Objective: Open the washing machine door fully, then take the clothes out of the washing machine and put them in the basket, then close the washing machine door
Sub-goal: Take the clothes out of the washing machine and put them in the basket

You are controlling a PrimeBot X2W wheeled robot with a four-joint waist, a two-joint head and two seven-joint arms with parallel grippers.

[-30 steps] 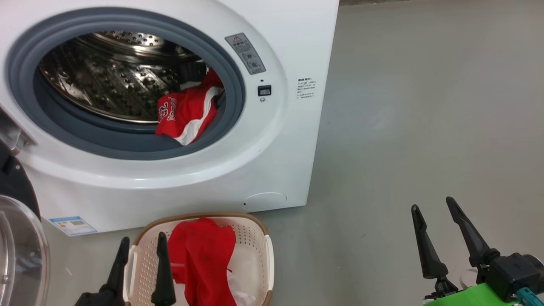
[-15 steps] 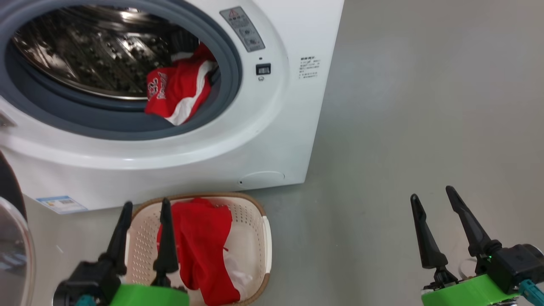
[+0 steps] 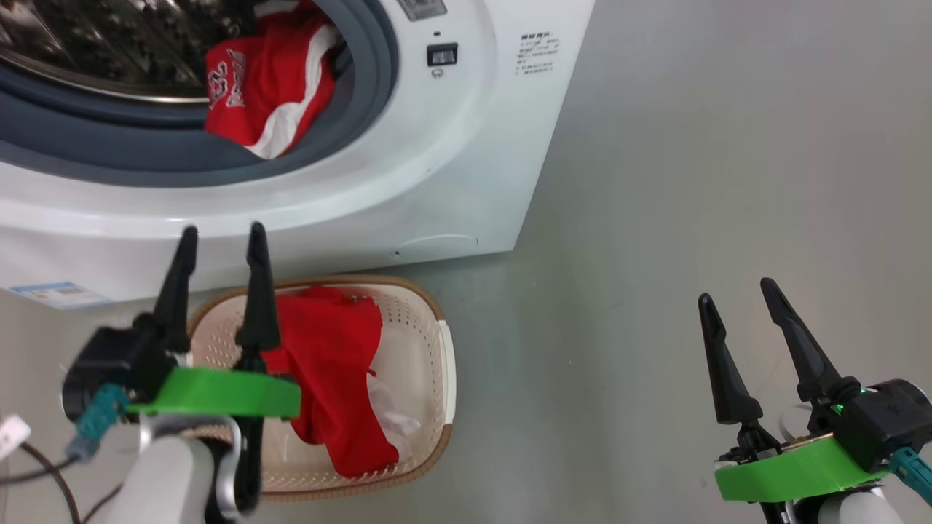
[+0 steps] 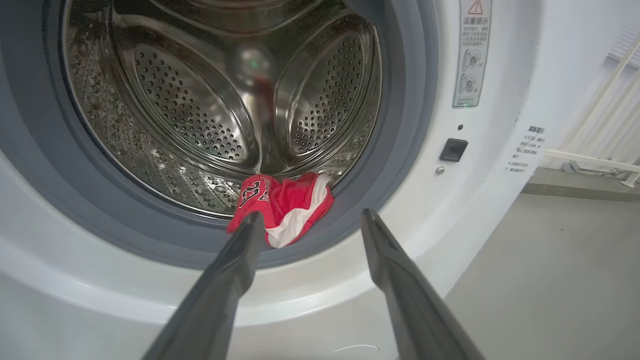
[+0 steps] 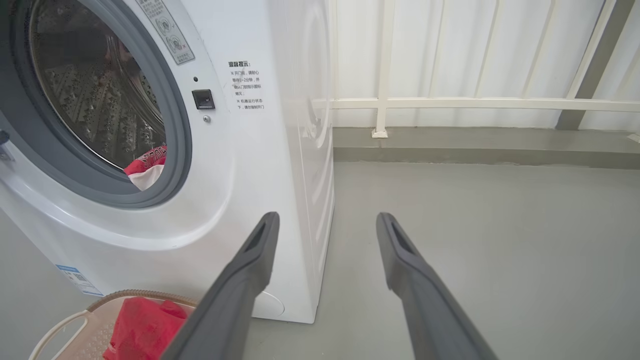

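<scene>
By the basket [image 3: 445,356] | left gripper [image 3: 222,231] spread wide, empty | right gripper [image 3: 734,291] likewise

I am standing in a laundry spot, a place for washing clothes.

A big white washing machine [image 3: 408,167] is sitting on a bare grey floor [image 3: 692,182], with its shiny metal drum [image 4: 200,115] showing. Red clothes [image 3: 255,80] are lying at its mouth, and more are lying in a little basket [image 3: 445,356] in front of it. Behind, a cream railing [image 5: 480,103] is running along a white wall [image 5: 357,50]. It is all looking plain and bare, and I cannot tell if this is a home.
</scene>
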